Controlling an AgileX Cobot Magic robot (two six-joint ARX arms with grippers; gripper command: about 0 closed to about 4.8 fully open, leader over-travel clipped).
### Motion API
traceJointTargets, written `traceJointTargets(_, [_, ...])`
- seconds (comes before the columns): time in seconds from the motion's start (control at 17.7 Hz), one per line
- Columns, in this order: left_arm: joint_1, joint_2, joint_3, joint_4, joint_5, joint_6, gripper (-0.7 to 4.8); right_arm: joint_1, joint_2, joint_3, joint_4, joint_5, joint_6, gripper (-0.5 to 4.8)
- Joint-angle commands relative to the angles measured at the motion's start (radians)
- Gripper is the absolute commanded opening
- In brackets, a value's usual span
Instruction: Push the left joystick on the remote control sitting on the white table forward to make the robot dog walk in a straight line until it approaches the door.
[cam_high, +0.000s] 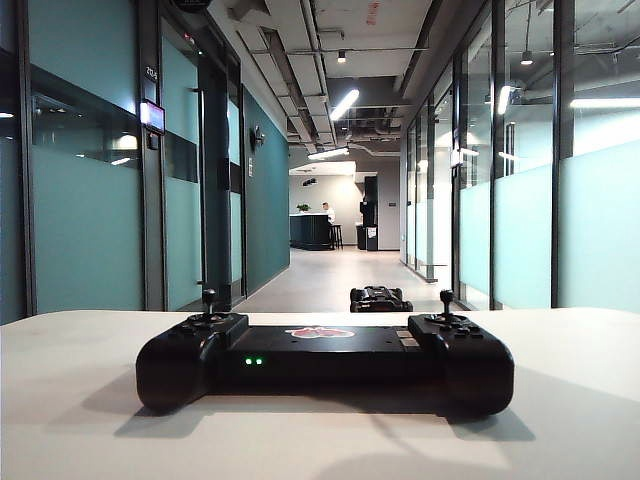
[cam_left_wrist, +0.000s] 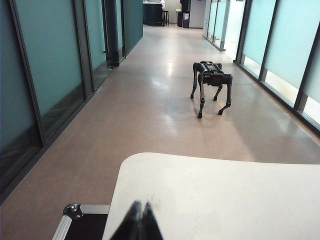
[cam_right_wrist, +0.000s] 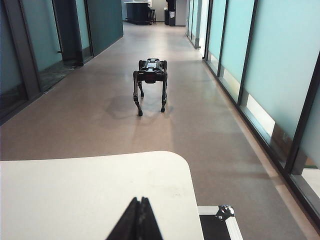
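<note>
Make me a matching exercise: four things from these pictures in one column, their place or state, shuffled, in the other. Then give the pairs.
1. remote control
2. robot dog
3. left gripper
4. green LEDs

A. standing on the corridor floor
B. shut, above the white table
C. lying on the table
D. lit on the remote's front

Pairs: 1-C, 2-A, 3-B, 4-D

An office corridor: frosted glass partitions (cam_high: 520, 230), teal wall panels (cam_high: 85, 220), exposed ceiling ducts (cam_high: 300, 50), distant reception counter (cam_high: 310, 231).
</note>
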Motion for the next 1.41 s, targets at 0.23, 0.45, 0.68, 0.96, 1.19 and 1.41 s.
traceJointTargets(0.23, [0.001, 0.000, 0.003, 0.012, -0.001, 0.006, -0.05, 0.000, -0.003, -0.005, 0.013, 0.001, 0.003, 0.00])
traceJointTargets(0.45, [0.001, 0.000, 0.003, 0.013, -0.001, 0.071, -0.05, 0.000, -0.003, -0.005, 0.017, 0.001, 0.003, -0.01])
traceJointTargets(0.68, [0.000, 0.000, 0.016, 0.038, -0.005, 0.067, -0.05, 0.000, -0.003, 0.016, 0.046, 0.001, 0.003, -0.01])
traceJointTargets(0.96, [0.000, 0.007, 0.108, 0.008, -0.023, -0.012, -0.05, 0.000, 0.012, 0.113, 0.010, 0.001, 0.019, -0.01])
traceJointTargets(1.19, [0.000, 0.093, 0.215, -0.074, -0.011, -0.092, -0.05, 0.002, 0.074, 0.230, -0.011, 0.000, 0.105, -0.02])
traceJointTargets(1.41, [0.000, 0.268, 0.328, -0.072, 0.047, -0.097, -0.05, 0.007, 0.219, 0.379, -0.095, -0.008, 0.105, -0.03])
